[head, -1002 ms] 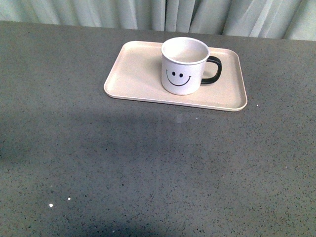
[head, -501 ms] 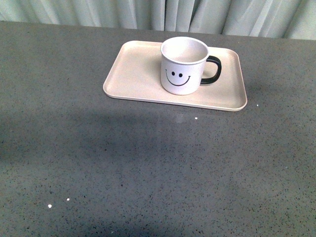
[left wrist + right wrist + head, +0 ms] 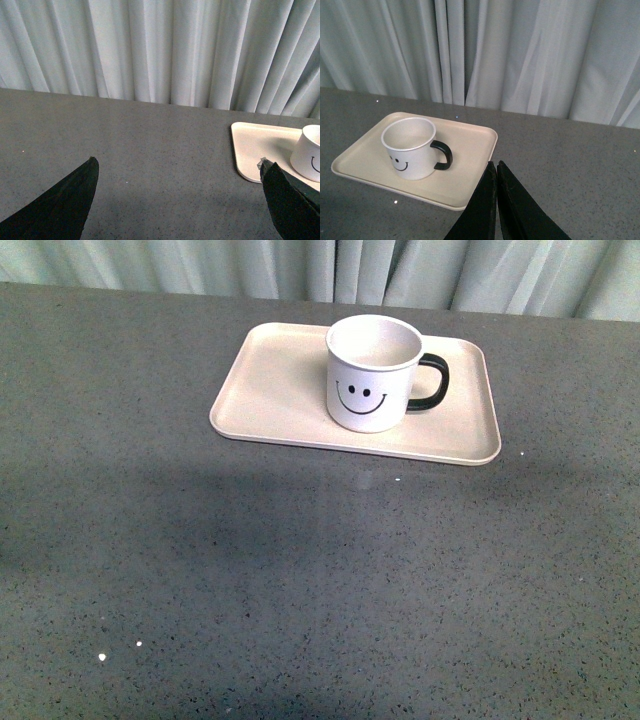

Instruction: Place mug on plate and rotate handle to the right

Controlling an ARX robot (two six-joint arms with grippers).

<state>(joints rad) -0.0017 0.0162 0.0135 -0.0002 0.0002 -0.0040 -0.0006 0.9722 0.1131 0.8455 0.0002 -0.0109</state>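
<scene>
The white mug (image 3: 372,373) with a black smiley face stands upright on the pale pinkish-beige plate (image 3: 280,390) at the far middle of the table. Its black handle (image 3: 432,382) points to the right in the front view. Neither arm shows in the front view. In the left wrist view my left gripper (image 3: 179,172) is open and empty, with the plate (image 3: 255,150) and the mug (image 3: 309,152) off to one side. In the right wrist view my right gripper (image 3: 496,165) is shut and empty, beside the plate (image 3: 470,145), apart from the mug (image 3: 411,148) and its handle (image 3: 442,155).
The dark grey speckled table (image 3: 320,570) stretches wide in front of the plate. Pale pleated curtains (image 3: 330,265) hang behind the table's far edge. A few small white specks (image 3: 102,656) lie near the front left.
The front view shifts by a few pixels; the mug, the plate and the handle stay as they were.
</scene>
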